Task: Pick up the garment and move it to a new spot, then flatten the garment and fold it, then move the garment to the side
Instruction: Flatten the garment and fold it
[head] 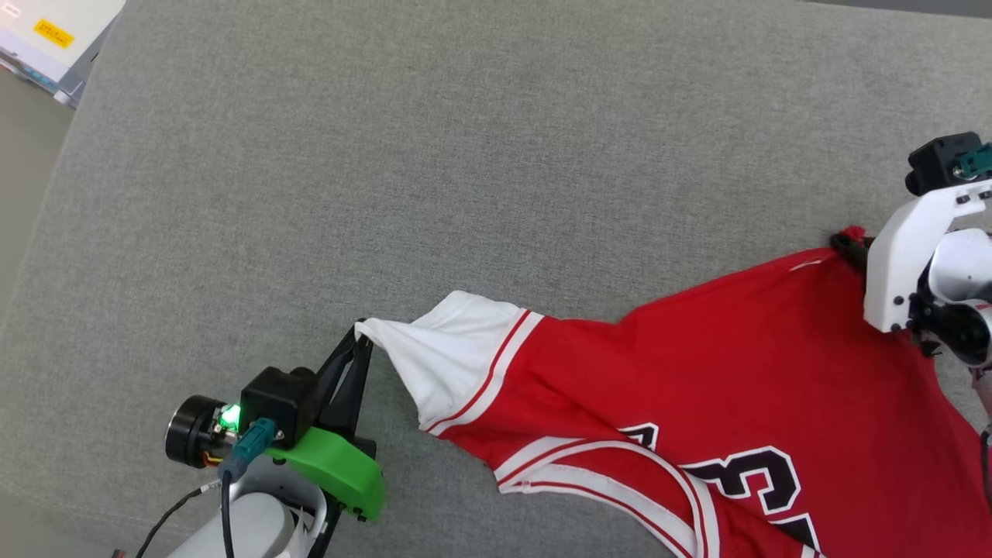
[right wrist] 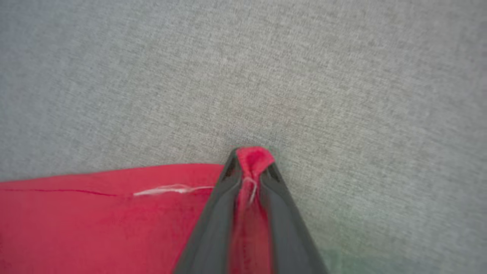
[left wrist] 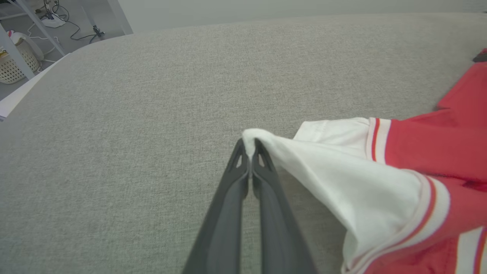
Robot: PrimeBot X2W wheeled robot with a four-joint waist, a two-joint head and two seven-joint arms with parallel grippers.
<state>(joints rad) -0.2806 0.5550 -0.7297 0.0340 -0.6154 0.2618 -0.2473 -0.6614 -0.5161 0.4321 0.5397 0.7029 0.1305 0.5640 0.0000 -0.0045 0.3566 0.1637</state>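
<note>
The garment (head: pixel 697 372), a red jersey with white sleeves, striped trim and a black number, lies spread over the right half of the grey cushion. My left gripper (head: pixel 361 329) is shut on the tip of its white sleeve (left wrist: pixel 342 179); the dark fingers (left wrist: pixel 249 152) pinch the cloth at their tips. At the right, my right gripper (head: pixel 846 242) is closing on a red corner of the garment (right wrist: pixel 114 217). A fold of red cloth (right wrist: pixel 253 158) sticks out between the closing fingers (right wrist: pixel 224 198).
The grey fabric surface (head: pixel 387 155) stretches wide and bare to the left and behind the garment. Its left edge drops to the floor, where a white box (head: pixel 46 39) stands. A white basket (left wrist: pixel 15 64) and cables lie on the floor beyond.
</note>
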